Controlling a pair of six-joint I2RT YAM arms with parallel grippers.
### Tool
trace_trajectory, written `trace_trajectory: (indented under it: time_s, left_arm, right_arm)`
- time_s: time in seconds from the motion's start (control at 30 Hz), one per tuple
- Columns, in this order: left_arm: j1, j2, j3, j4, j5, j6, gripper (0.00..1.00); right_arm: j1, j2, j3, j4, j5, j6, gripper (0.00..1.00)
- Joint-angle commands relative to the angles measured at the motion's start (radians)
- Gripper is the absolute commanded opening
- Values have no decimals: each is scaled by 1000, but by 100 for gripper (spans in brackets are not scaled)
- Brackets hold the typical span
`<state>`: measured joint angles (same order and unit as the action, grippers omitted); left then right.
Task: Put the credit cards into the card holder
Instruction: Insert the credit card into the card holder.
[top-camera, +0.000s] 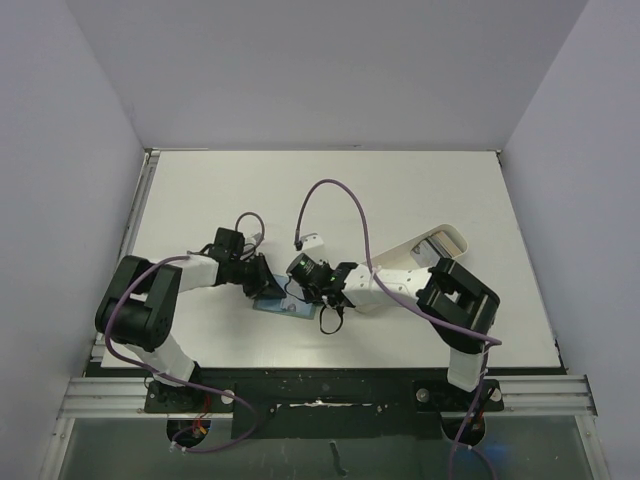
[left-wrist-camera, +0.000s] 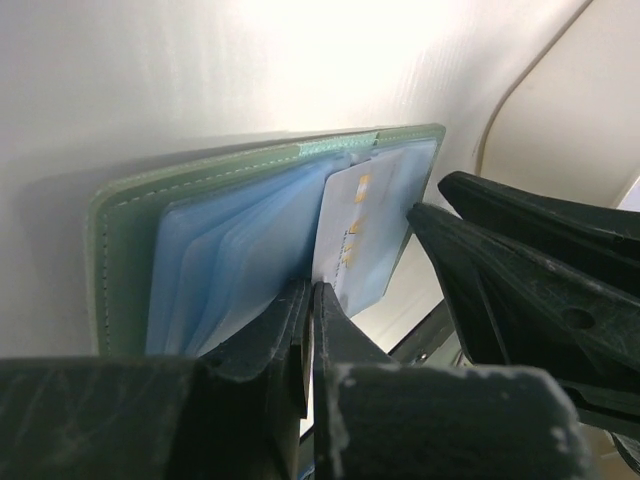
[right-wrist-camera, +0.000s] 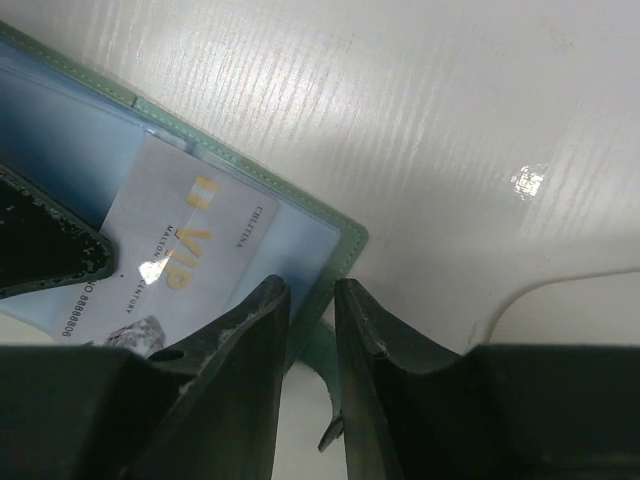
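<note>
The dull green bifold card holder lies open on the white worktop, below centre in the top view. A pale printed credit card lies on its lining just left of the right tool, whose jaws are slightly parted and empty. The card's long axis slants toward the lower left. The left tool is clenched over the middle of the holder, and only its view shows the stacked blue sleeves.

Lab robot cell: white table enclosed by plain walls.

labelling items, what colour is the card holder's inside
Pale blue, with a green stitched border; the card holder shows best in the left wrist view.
</note>
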<state>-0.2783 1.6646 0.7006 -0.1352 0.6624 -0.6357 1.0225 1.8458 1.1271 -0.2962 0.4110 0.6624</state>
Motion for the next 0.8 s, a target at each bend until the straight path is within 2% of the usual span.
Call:
trace_trajectory:
  time_s: [0.0,0.17,0.5,0.77]
  left_arm:
    - [-50,-25,-26,88,-50,-67,2]
    - [-123,-43,-32,123,-107,-123,9]
    - [-127,-150,-28,80,-226,-139,26]
    - [-130,-165,-39,140,-203,-173,31]
  right_arm:
    - [13,-106,-16,-12,33,10,28]
    - [22,-129,-39,-32,55,26,28]
    - [36,-178,-69,-70,69,70,25]
    - [38,-178,-94,-67,107,93,25]
